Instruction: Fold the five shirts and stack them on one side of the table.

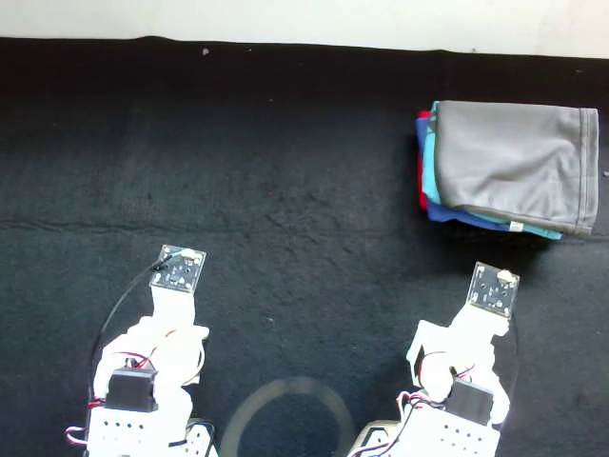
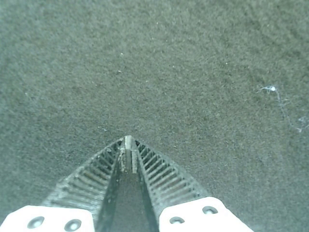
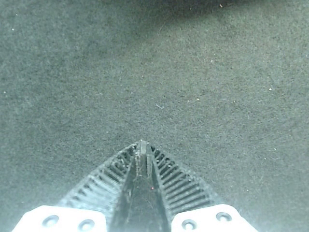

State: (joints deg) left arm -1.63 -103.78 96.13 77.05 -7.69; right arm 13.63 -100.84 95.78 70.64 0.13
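Note:
A stack of folded shirts (image 1: 509, 169) lies at the far right of the black table, a grey one on top with teal, blue and red edges showing beneath. My left gripper (image 2: 128, 145) is shut with nothing in it, over bare black cloth at the near left (image 1: 179, 269). My right gripper (image 3: 143, 147) is also shut and empty, at the near right (image 1: 495, 288), a short way in front of the stack and apart from it.
The black table cloth (image 1: 285, 190) spreads wide and flat between the arms and the far edge. A pale wall strip (image 1: 304, 19) runs along the back. A faint ring mark (image 1: 285, 419) lies on the cloth between the two arm bases.

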